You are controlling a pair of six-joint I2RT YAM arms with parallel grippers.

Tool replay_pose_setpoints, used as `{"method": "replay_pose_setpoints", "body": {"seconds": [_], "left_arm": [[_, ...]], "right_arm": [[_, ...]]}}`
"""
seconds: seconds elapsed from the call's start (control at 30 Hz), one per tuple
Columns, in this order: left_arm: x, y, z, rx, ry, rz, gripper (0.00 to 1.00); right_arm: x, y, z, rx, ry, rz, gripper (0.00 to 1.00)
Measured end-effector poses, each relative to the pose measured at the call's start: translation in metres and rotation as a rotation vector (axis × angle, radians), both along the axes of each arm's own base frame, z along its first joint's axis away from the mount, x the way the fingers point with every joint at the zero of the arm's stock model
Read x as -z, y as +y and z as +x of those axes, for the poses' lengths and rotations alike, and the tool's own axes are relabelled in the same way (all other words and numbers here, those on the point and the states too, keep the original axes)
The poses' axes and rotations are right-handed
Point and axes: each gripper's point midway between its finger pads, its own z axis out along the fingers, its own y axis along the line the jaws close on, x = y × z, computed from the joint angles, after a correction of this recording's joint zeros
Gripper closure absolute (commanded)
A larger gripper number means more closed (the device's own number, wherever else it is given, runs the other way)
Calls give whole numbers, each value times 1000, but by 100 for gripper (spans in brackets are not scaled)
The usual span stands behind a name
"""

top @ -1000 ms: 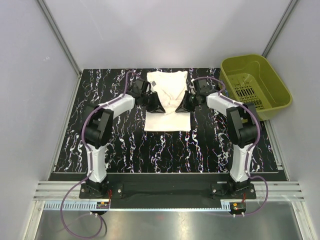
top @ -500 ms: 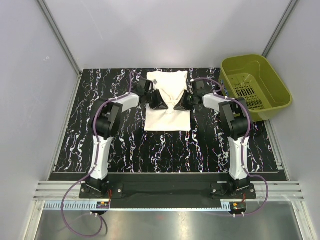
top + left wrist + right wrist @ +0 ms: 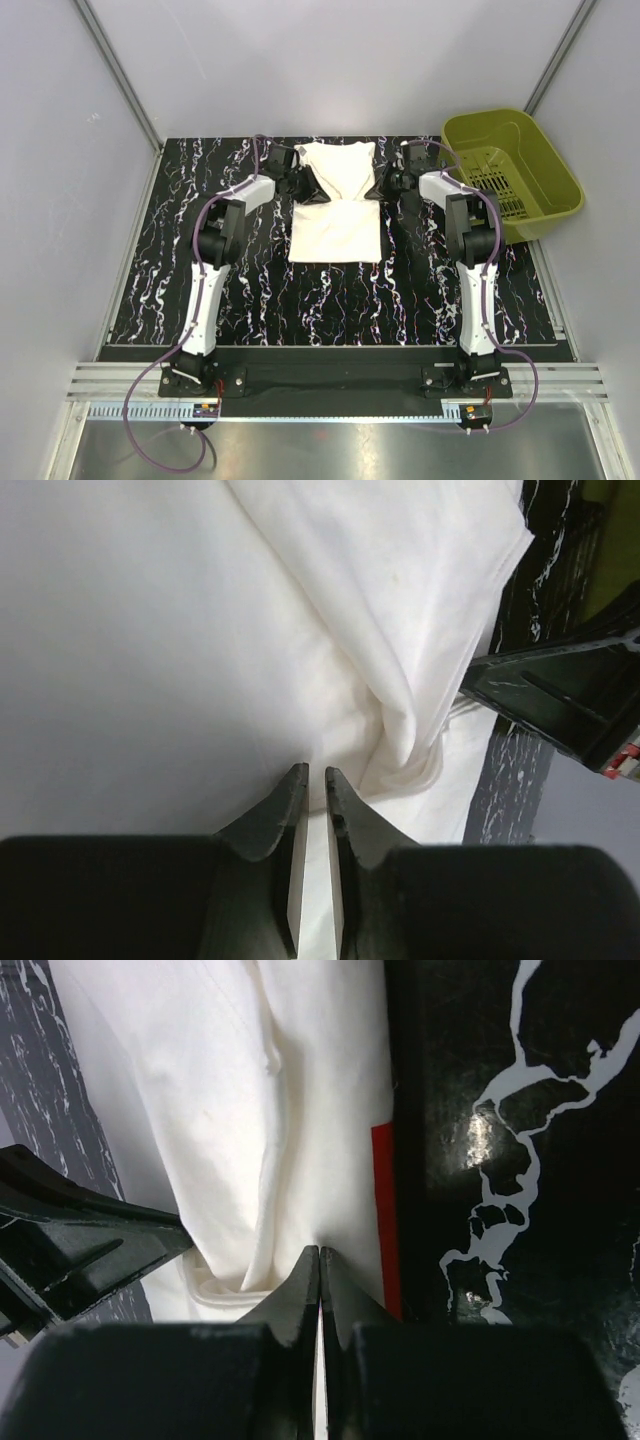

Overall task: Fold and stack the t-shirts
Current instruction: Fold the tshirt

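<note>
Pinching opposite sides of the t-shirt with left tool and right tool, on the bench near the olive basket.

Open table nearer than t-shirt, basket at far right, walls flanking

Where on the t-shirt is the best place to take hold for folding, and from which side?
Pinch the t-shirt at its two side edges, midway up where the cloth bunches into raised creases, one hand from each outer side, fingers low along the table. Elsewhere it lies flat with nothing to pinch. The left hand and right hand are shut on just such creases.
</note>
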Motion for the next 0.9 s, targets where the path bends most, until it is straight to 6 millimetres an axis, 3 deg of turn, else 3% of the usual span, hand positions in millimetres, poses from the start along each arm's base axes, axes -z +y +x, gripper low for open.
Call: {"method": "replay_pose_setpoints", "body": {"seconds": [0.27, 0.57, 0.67, 0.9], "left_arm": [[-4, 7, -7, 15, 15, 32, 77], [-48, 1, -3, 6, -64, -18, 77], [-46, -4, -4, -7, -54, -52, 77], [-46, -26, 12, -27, -80, -180, 77]], "right_arm": [[-27, 6, 8, -30, -33, 31, 97], [-67, 28, 29, -82, -86, 150, 98], [-58, 34, 26, -104, -59, 187, 98], [-3, 34, 0, -118, 76, 212, 98]]}}
